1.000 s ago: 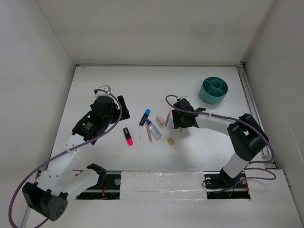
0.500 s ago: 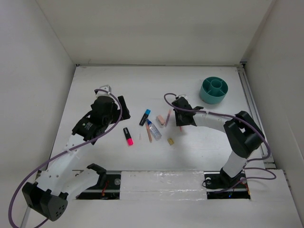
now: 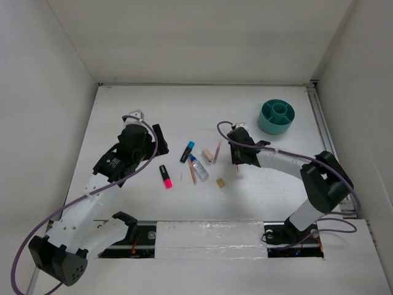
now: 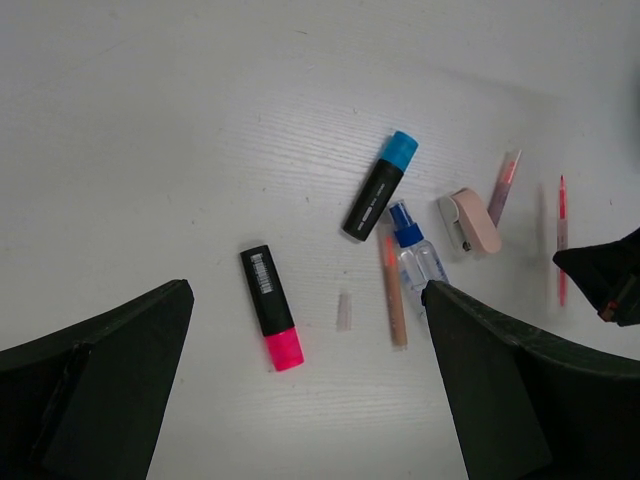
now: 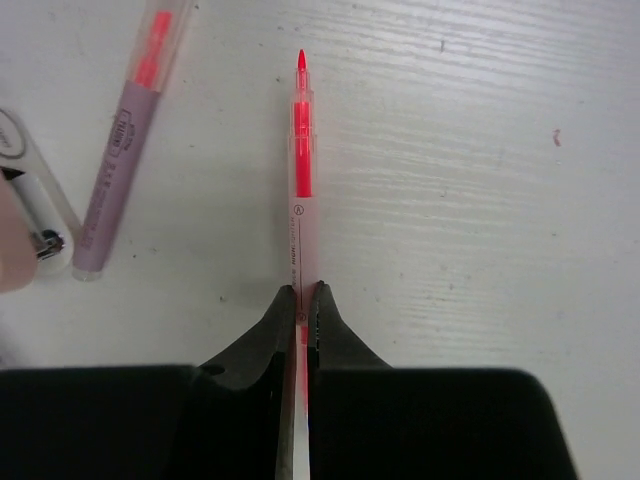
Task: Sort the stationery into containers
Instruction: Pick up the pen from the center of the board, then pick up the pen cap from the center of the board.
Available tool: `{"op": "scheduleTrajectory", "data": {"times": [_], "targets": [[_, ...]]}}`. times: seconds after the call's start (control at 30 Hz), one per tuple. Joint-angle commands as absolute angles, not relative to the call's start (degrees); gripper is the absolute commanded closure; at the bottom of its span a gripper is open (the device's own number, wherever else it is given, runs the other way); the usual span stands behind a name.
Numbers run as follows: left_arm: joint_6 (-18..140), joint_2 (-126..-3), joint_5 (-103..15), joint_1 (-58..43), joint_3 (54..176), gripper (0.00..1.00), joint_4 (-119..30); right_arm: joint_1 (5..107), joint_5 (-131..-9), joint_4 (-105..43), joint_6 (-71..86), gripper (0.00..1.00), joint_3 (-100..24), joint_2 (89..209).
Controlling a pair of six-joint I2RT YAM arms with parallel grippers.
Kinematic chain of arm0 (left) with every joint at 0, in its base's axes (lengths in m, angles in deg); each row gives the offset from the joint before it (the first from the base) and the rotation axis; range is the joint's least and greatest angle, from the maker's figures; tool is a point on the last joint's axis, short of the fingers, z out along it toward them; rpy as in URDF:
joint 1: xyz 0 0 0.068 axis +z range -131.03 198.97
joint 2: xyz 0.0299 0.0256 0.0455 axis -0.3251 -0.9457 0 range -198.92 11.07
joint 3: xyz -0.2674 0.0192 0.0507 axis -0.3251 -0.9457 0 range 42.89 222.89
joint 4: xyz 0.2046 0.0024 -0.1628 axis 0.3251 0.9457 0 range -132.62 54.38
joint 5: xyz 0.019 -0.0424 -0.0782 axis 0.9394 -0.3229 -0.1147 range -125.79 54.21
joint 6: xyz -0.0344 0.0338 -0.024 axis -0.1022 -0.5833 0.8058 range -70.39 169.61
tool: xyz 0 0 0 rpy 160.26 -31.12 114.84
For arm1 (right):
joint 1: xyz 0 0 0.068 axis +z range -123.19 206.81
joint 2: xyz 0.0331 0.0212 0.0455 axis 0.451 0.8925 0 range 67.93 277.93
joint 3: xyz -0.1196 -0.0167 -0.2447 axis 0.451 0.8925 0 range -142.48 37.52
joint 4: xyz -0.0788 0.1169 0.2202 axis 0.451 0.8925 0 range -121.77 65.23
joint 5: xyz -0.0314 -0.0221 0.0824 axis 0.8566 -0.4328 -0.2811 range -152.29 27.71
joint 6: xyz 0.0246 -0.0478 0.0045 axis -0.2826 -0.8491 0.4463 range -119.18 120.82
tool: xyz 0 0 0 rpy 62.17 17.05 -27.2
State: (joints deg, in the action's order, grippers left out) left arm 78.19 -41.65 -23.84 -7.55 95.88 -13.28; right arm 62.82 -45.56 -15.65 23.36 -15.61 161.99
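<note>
My right gripper (image 5: 301, 300) is shut on a thin pink pen (image 5: 301, 180), which lies flat on the white table with its tip pointing away from the jaws. In the top view that gripper (image 3: 236, 161) sits just right of the scattered stationery. My left gripper (image 4: 310, 400) hangs open above the pink-capped marker (image 4: 272, 322), holding nothing. Nearby lie a blue-capped marker (image 4: 380, 185), a clear bottle (image 4: 415, 255), an orange pencil (image 4: 392, 290), a pink stapler (image 4: 470, 222) and a purple pen (image 5: 120, 150). The teal organiser (image 3: 276, 117) stands at the far right.
A tiny tan block (image 3: 220, 182) lies in front of the bottle. A small clear cap (image 4: 343, 311) rests beside the pencil. White walls enclose the table on three sides. A rail (image 3: 322, 129) runs along the right edge behind the organiser.
My right gripper has closed from partly open onto the pink pen and shifted slightly right. The left arm has not moved.
</note>
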Motion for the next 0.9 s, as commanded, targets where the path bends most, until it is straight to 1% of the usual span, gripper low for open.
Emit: {"op": "scheduleTrajectory", "data": {"times": [0.0, 0.07, 0.13, 0.2, 0.23, 0.33, 0.4, 0.67, 0.73, 0.87], "targets": [[80.4, -41.6, -25.3, -8.2, 97.8, 0.00, -13.2, 62.6, -44.5, -16.5, 21.7, 1.00, -15.7, 154.2], [83.2, -43.1, -25.2, -10.6, 98.3, 0.00, -11.9, 62.6, -43.7, -14.3, 20.6, 1.00, -15.7, 150.1], [85.5, -45.4, -23.9, -15.1, 98.3, 0.00, -11.2, 63.1, -43.1, -13.1, 20.6, 1.00, -15.7, 147.6], [89.3, -47.3, -20.3, -19.2, 97.8, 0.00, -11.2, 63.1, -43.1, -12.1, 19.9, 1.00, -15.7, 144.1], [90.8, -49.7, -18.1, -23.9, 97.1, 0.00, -11.2, 63.1, -42.6, -11.2, 19.9, 1.00, -15.7, 143.0], [95.6, -55.8, -14.1, -31.3, 97.6, 0.00, -9.5, 63.6, -42.6, -9.6, 19.3, 1.00, -15.7, 139.2], [97.4, -58.3, -14.1, -33.4, 98.3, 0.00, -8.9, 64.2, -42.1, -9.0, 18.8, 1.00, -15.7, 137.5], [100.5, -59.9, -13.0, -34.6, 93.7, 0.01, -13.7, 65.4, -42.1, -7.3, 17.7, 1.00, -15.1, 131.5], [100.5, -62.5, -13.0, -33.0, 92.9, 0.07, -14.8, 65.9, -42.1, -7.3, 17.7, 1.00, -15.1, 130.9], [100.5, -66.7, -13.8, -32.4, 92.3, 0.10, -16.2, 65.9, -42.1, -7.3, 17.7, 1.00, -14.6, 130.3]]}}
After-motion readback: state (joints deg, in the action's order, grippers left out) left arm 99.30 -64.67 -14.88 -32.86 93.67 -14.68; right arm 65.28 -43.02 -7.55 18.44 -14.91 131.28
